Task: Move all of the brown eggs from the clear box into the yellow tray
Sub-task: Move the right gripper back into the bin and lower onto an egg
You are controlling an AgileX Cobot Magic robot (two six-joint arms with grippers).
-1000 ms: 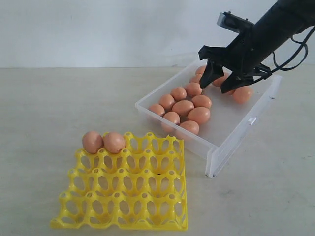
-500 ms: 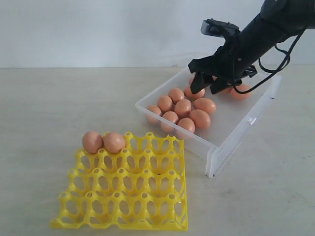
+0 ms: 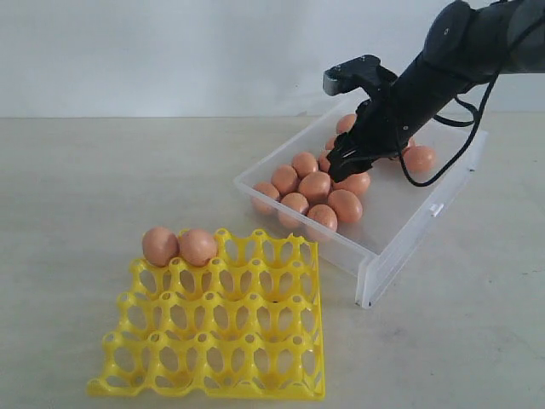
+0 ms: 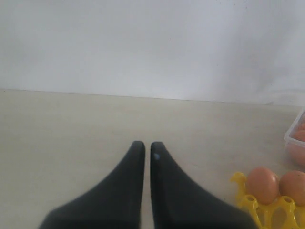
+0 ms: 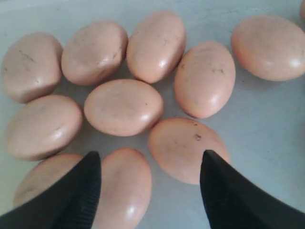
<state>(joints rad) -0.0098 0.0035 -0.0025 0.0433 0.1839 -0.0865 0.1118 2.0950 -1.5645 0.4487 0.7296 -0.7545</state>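
Hovering above smooth orange-brown eggs (image 3: 315,186) inside the clear plastic box (image 3: 400,243), the right gripper (image 3: 339,162) stands released; 2 eggs (image 3: 160,245) sit in the yellow lattice tray (image 3: 221,341) beside it; left gripper (image 4: 144,148) clenched.

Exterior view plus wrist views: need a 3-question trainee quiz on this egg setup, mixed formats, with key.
1. How many brown eggs sit in the yellow tray?
2. True or false: the right gripper is shut on an egg in the clear box.
3. The left gripper is: A) wide open B) shut and empty C) shut on an egg.
Key: 1) two. 2) false, it is open over the eggs. 3) B.
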